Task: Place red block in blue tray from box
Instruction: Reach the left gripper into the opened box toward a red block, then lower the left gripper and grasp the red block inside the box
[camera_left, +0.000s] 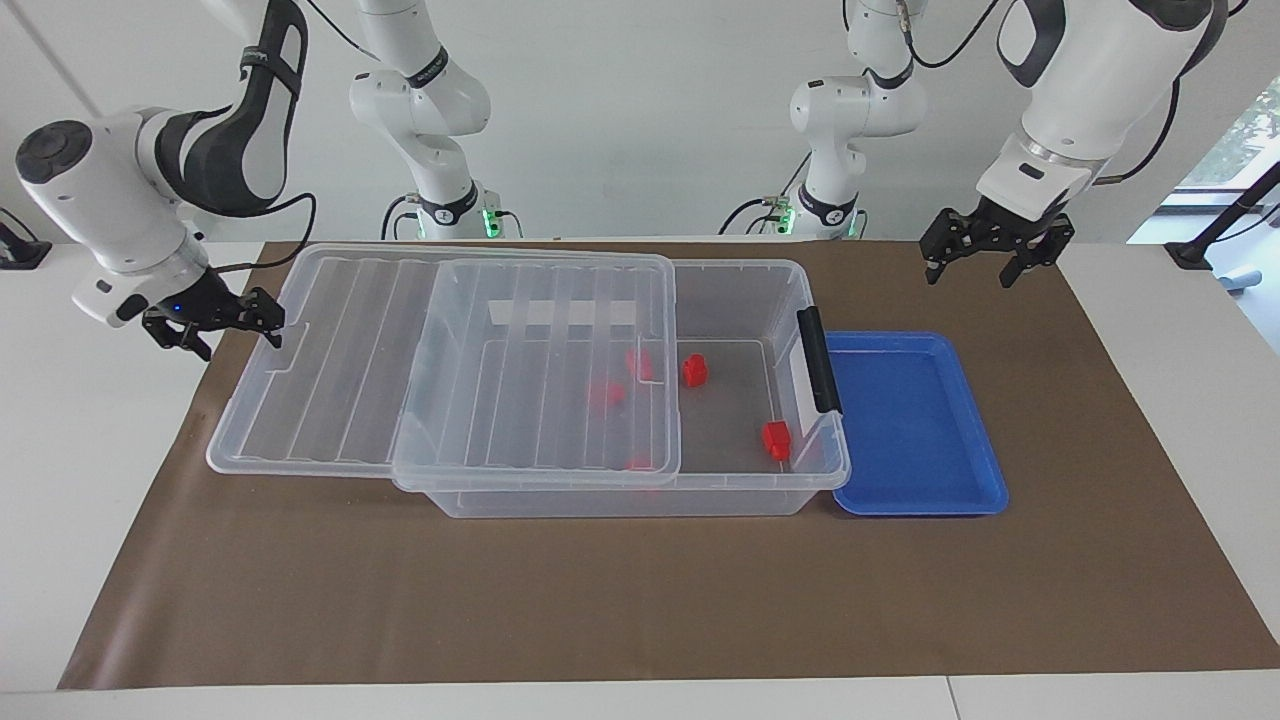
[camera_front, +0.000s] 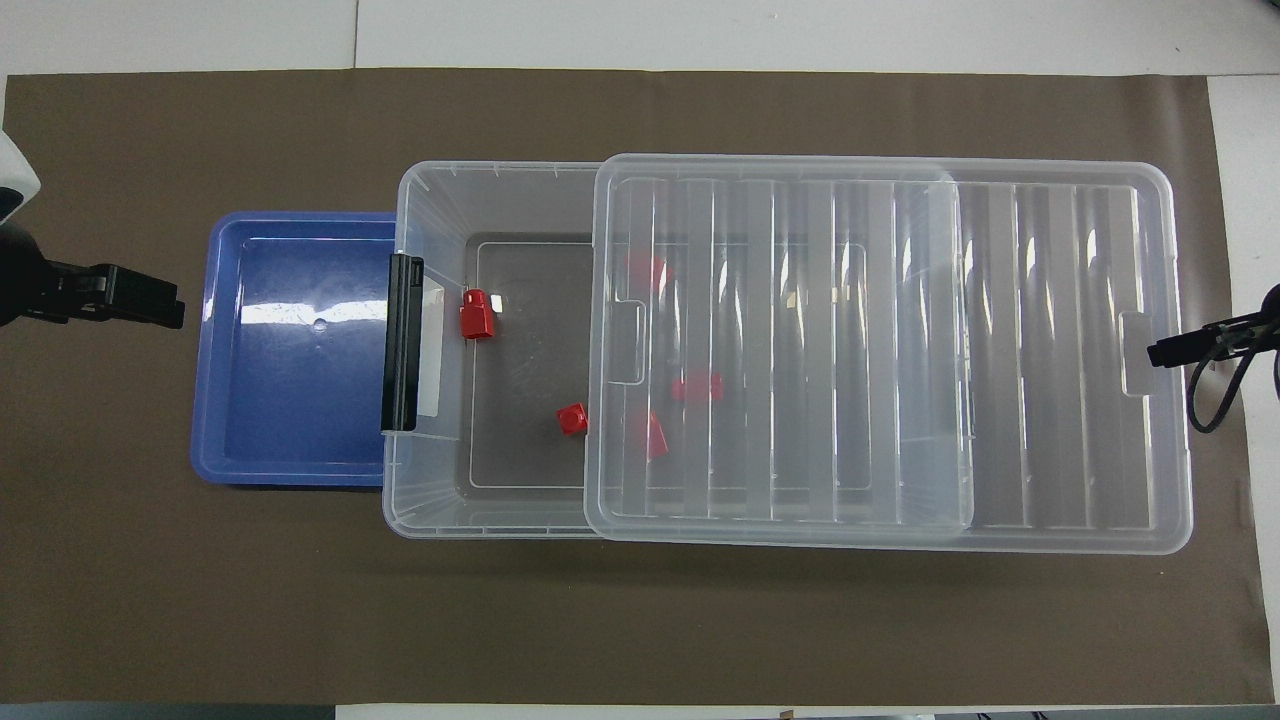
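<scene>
The box is a clear bin in the middle of the mat. Its ribbed lid is slid partway off toward the right arm's end. My right gripper is open at the lid's end tab. Two red blocks lie uncovered on the bin floor: one near the black latch, another at the lid's edge. More red blocks show through the lid. The blue tray stands against the latch end, with nothing in it. My left gripper hangs open over the mat just off the tray.
A brown mat covers the table between white borders. The lid overhangs the bin toward the right arm's end. A white strip shows on the bin wall nearer the robots.
</scene>
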